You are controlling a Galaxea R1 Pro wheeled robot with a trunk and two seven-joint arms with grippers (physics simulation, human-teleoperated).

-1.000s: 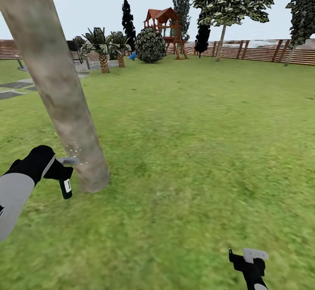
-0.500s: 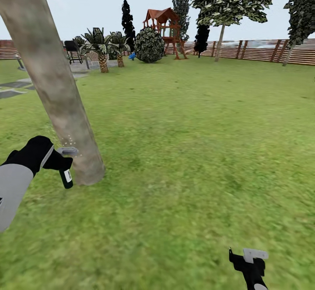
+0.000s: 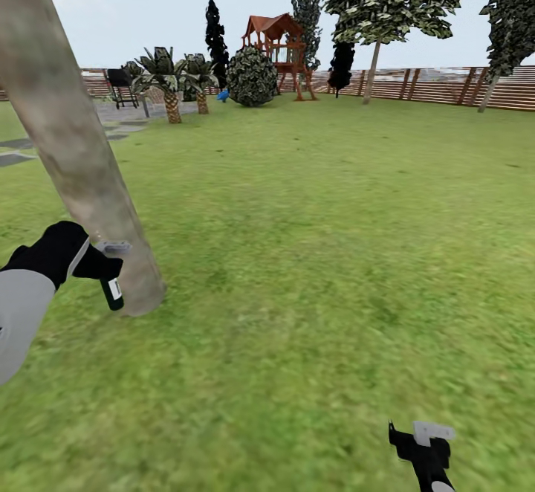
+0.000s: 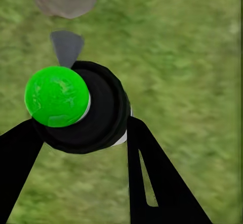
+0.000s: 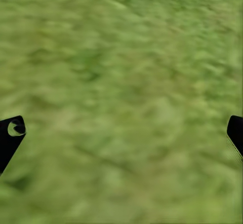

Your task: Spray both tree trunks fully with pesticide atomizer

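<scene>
The left pincer [image 3: 104,273] is closed tight on the pesticide atomizer [image 3: 112,293]. In the left wrist view the two black fingers [image 4: 152,178] squeeze the atomizer's round dark body from both sides, and a bright green ball sits on its end. The little bottle hangs down from the pincer, with its white label facing out. It is just beside the tree trunk [image 3: 70,143], low down near the foot. The thick grey-brown trunk leans up and away from the pincer. All around is the green lawn [image 3: 319,239].

The right pincer [image 3: 425,444] is wide open and holds nothing. It is well apart from the trunk, over bare grass.

Far past both pincers stand a brown fence [image 3: 438,85], a round bush [image 3: 253,76], and a red playhouse [image 3: 279,42].
</scene>
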